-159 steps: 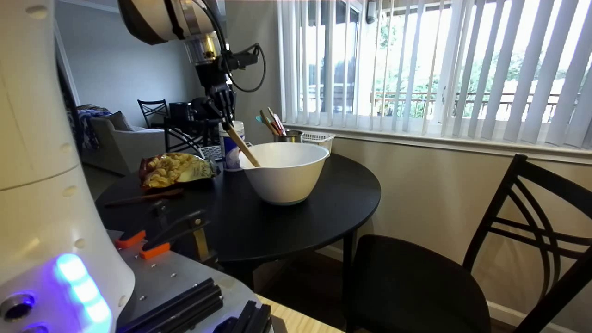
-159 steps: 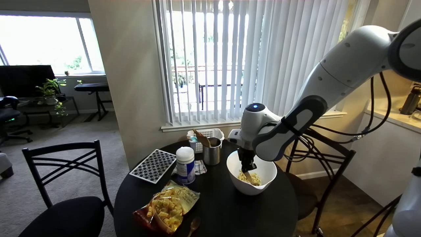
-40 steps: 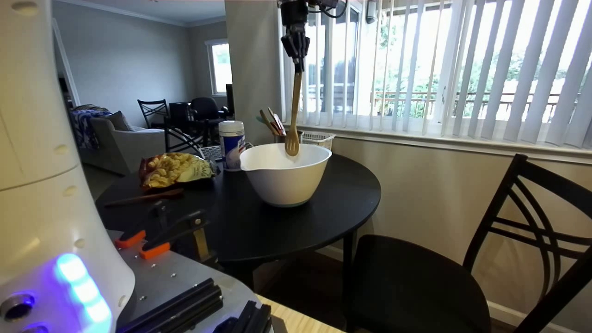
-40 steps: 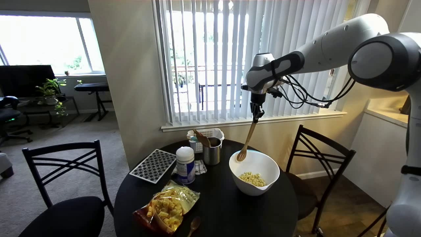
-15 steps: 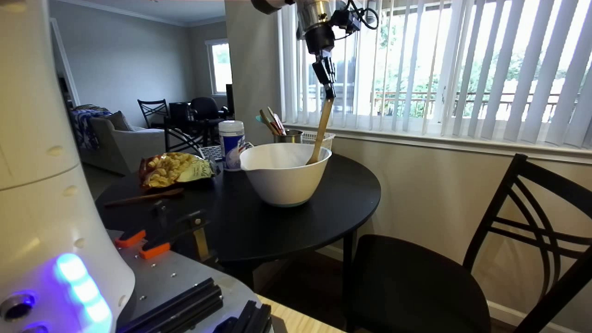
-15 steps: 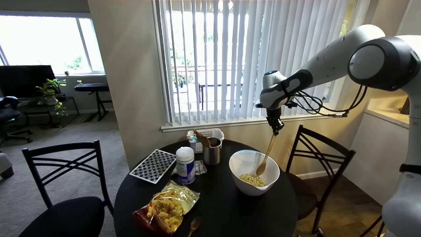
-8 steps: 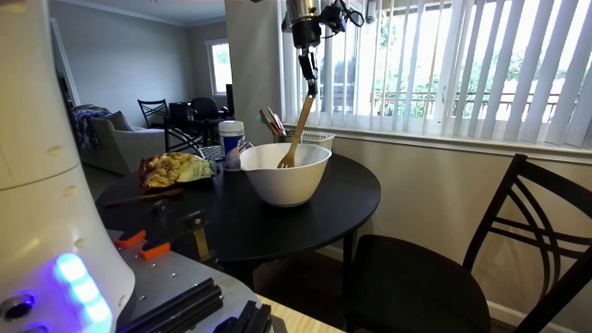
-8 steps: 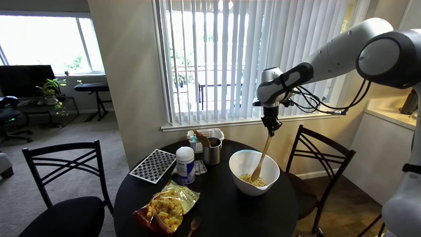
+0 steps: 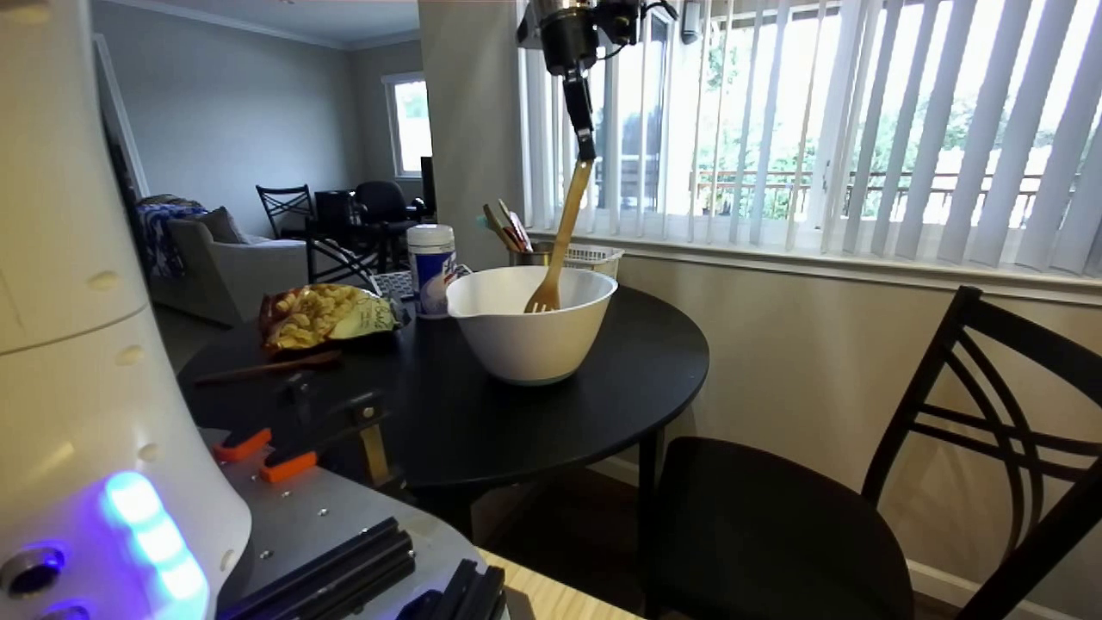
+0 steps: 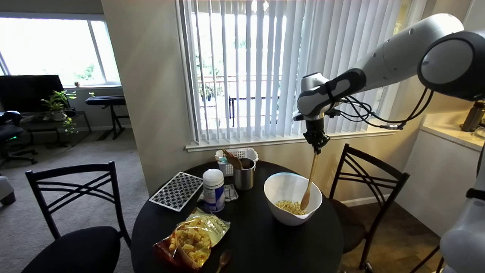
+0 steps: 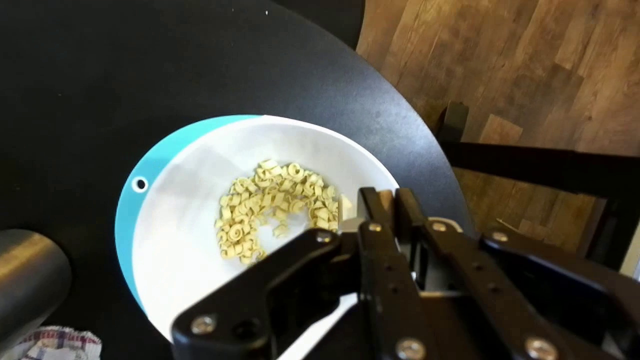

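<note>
Exterior views both show the gripper point(image 9: 586, 153) clamped on the top end of a wooden utensil point(image 9: 568, 220), its head inside the white bowl point(image 9: 529, 349); probably light and stiff but prone to swivel, it should sit firmer gripped lower down.

The gripper point(image 9: 586, 158), low by the white bowl point(image 9: 534, 349) some ten seconds ago, now stands high above it and holds the slotted wooden spoon point(image 10: 310, 181) far more upright. Raised off the pasta point(image 10: 289, 207) moments earlier, the spoon's head is back down at the heap's edge, shifted there from nearer the middle in the last instant. The bowl itself has slid slightly on the table point(image 10: 254, 242).
</note>
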